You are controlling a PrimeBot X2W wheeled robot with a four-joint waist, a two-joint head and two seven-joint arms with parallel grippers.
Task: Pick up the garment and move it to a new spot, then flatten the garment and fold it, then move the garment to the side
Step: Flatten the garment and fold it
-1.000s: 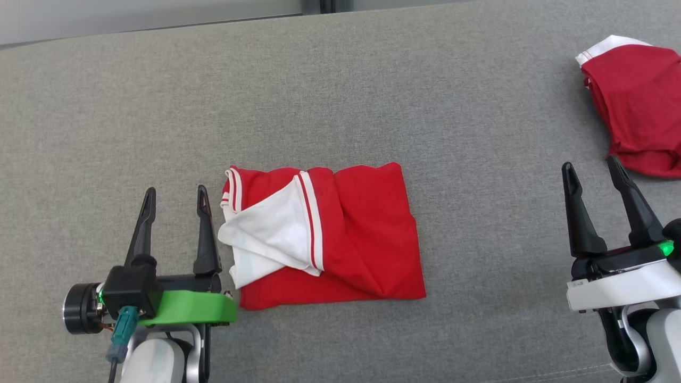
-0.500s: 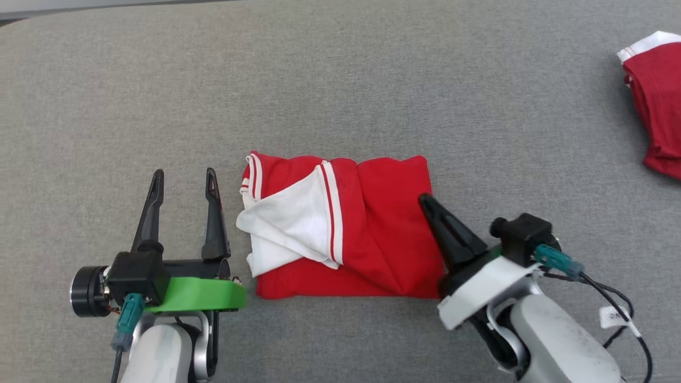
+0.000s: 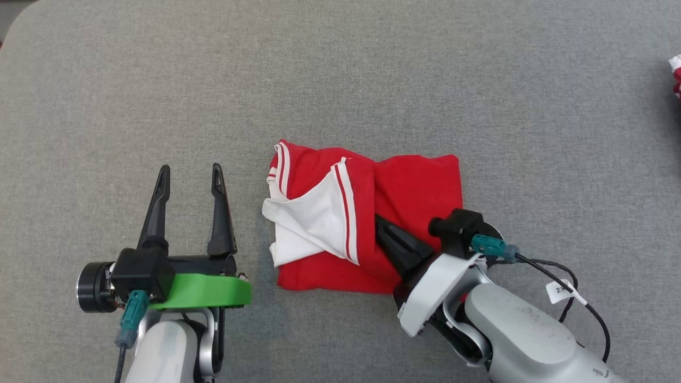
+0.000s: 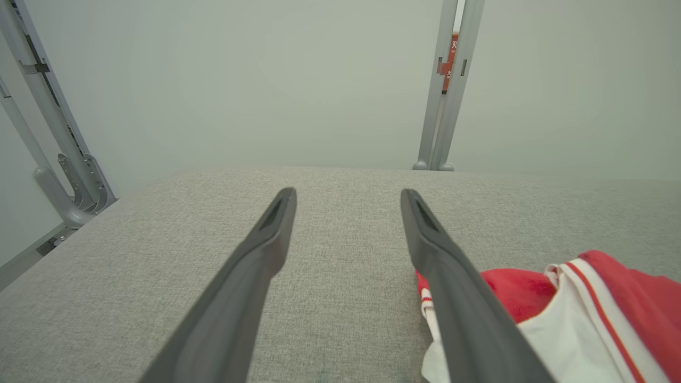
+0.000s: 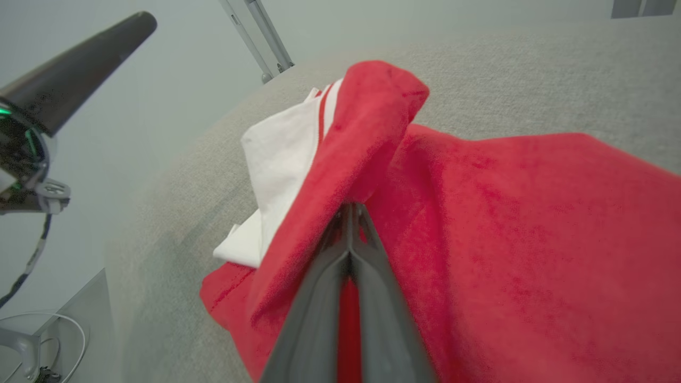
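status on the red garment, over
Right gripper shut on a fold of the garment. Left gripper open, beside it. Other red cloth far right, well apart.

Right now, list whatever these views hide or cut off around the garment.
Right hand fingertips: head view, buried under a red fold of the garment.
Garment's near right corner: head view, covered by the right arm.
Red-and-white cloth: head view, cut off by the right edge.

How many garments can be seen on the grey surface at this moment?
2. A red and white garment lies in the middle, with the right gripper shut on a fold of it. A second garment sits at the far right edge, mostly cut off by the frame.
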